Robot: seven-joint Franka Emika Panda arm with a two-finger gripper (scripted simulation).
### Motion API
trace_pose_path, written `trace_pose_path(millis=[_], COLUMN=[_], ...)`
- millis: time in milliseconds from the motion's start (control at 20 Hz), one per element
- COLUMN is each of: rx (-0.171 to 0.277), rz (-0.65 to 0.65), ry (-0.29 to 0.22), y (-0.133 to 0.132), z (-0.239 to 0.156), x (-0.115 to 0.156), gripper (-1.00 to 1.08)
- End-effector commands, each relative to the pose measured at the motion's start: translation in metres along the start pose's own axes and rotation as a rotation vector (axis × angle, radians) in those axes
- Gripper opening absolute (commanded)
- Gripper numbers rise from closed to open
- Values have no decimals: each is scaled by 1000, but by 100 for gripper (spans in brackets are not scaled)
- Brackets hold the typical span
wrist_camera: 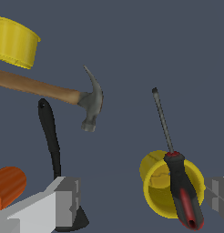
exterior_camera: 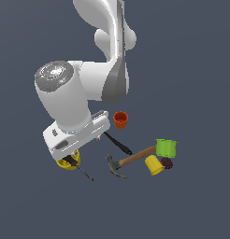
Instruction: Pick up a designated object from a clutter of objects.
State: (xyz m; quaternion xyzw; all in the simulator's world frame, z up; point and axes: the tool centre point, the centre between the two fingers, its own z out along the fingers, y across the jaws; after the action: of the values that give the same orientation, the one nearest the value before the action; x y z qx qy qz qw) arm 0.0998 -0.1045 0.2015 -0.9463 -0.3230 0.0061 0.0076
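The screwdriver (wrist_camera: 184, 196) has a black-and-red handle resting across a yellow cup (wrist_camera: 155, 181) that stands upright. Its thin dark shaft (wrist_camera: 161, 119) points away over the floor. My gripper (wrist_camera: 141, 200) is open, with grey fingers (wrist_camera: 64, 200) standing wide on either side; the handle lies between them, closer to one finger and not touched by either. In the exterior view the gripper (exterior_camera: 72, 156) hangs just above that yellow cup (exterior_camera: 68, 164), and both the cup and the screwdriver (exterior_camera: 85, 174) shaft poke out from beneath the hand.
A wooden-handled hammer (exterior_camera: 131, 158) lies toward the exterior view's right of the screwdriver, with a black spatula (exterior_camera: 119, 144) and an orange cup (exterior_camera: 120, 119) behind it. A green cup (exterior_camera: 166, 147), a second yellow cup (exterior_camera: 154, 165) and a dark purple fruit (exterior_camera: 167, 163) cluster at the hammer handle's end.
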Motion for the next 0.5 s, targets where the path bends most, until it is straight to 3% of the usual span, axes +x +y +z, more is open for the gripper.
trace_pose_path(millis=[0, 450], rx=[-3, -13], rz=[-54, -226], ry=[1, 3], y=[12, 49], z=[9, 41], x=[-1, -8], gripper=[100, 100])
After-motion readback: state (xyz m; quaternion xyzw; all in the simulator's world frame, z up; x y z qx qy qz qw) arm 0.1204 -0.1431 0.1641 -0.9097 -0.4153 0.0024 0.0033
